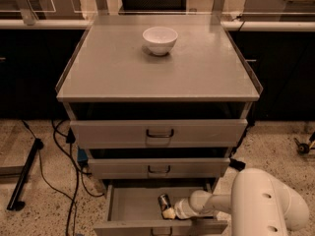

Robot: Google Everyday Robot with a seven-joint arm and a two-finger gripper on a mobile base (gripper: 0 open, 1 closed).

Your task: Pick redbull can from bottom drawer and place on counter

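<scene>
The bottom drawer (129,208) is pulled open at the foot of the grey cabinet. The redbull can (164,202) lies inside it, right of the middle; it looks dark with a silver end. My gripper (169,212) reaches into the drawer from the right on a white arm, and its pale tip is right at the can, touching or nearly so. The counter (118,63) is the broad grey cabinet top above.
A white bowl (160,40) stands at the back middle of the counter. Two grey drawer fronts (158,132) with loop handles sit above the open drawer. Black cables (64,161) and a dark bar lie on the speckled floor at left. A pale ledge with clear panels runs behind.
</scene>
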